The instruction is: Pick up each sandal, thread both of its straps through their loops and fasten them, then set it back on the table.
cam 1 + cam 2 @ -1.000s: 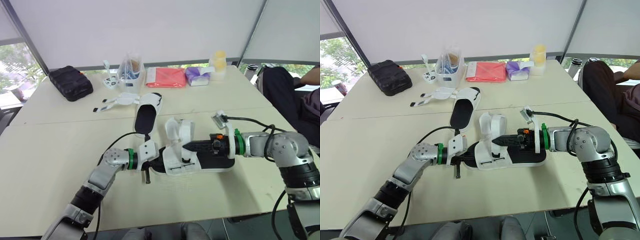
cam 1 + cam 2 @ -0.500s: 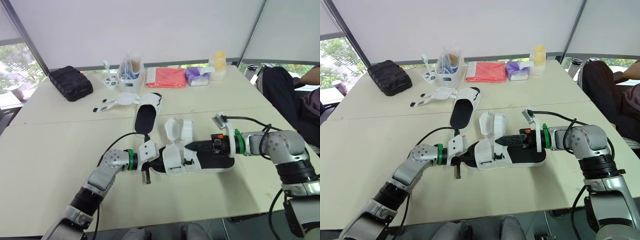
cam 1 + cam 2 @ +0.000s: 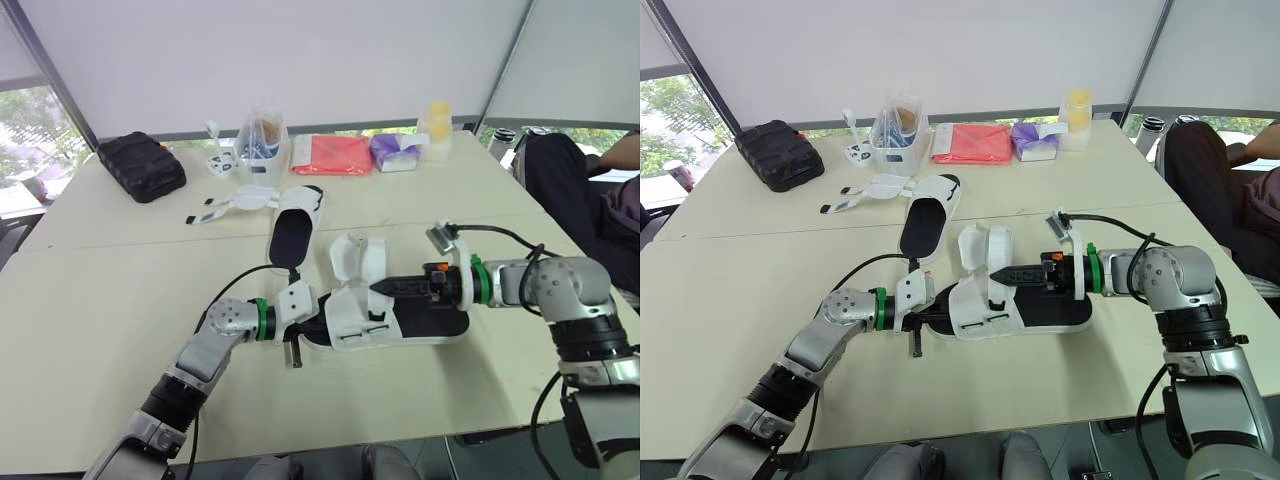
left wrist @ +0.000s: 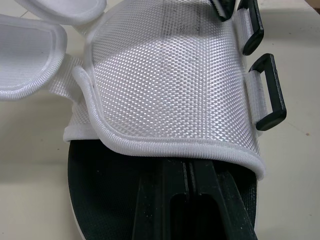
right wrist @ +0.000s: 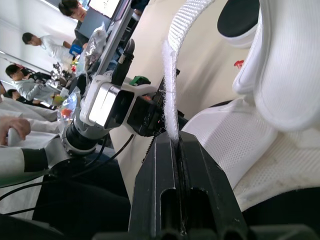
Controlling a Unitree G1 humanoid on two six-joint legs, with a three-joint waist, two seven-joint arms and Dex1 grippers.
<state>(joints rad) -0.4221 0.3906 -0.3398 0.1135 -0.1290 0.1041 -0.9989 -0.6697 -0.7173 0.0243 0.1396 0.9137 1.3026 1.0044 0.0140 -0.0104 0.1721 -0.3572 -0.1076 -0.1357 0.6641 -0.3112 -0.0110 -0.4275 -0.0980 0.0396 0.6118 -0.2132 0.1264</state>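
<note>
Pinning the near sandal [image 3: 400,325] where it rests on the table [image 3: 100,310], the left gripper [image 4: 187,170] has its fingers closed tight on the sole's edge under the white mesh upper, apparently to anchor the shoe while the other arm works. The right gripper [image 5: 172,142] is all but closed, nipping a white strap [image 5: 167,85] upright, probably to steer it toward the black loops [image 4: 267,92]. The second sandal [image 3: 295,228] lies farther back, its straps undone.

Counter [image 3: 90,300]: pale beige, two tops butted along a seam. White roller blinds [image 3: 300,60] behind, between dark slanted frame posts [image 3: 55,75]. Window [image 3: 25,130], left: daylight, green foliage outside.
</note>
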